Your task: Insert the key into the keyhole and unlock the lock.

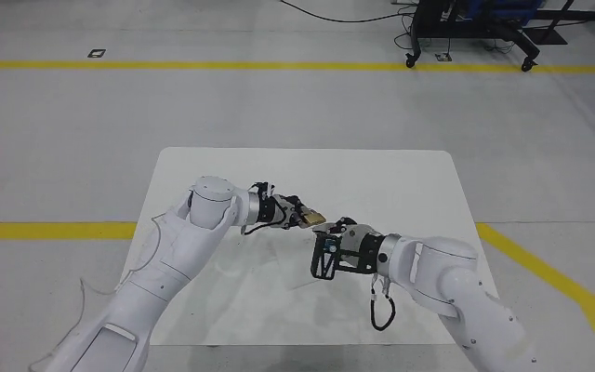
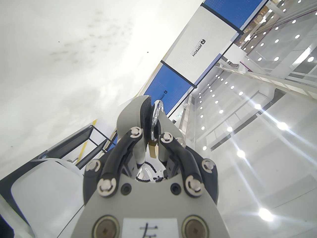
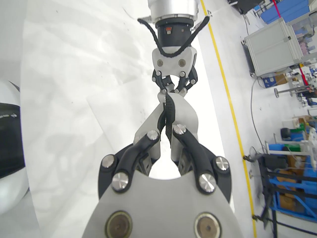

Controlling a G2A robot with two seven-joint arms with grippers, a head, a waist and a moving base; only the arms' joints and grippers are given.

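Left gripper [image 1: 304,215] clamps lock [image 1: 315,217] steady, keyhole likely aimed four o'clock at right gripper [image 3: 168,99], fingers pinched narrow, contents unclear.

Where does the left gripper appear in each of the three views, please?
Top view: the left gripper is mid-table, holding the lock.
Left wrist view: left gripper in the foreground, lock between its fingers.
Right wrist view: left gripper central, beyond the right gripper.
Shared landmark: the white table.
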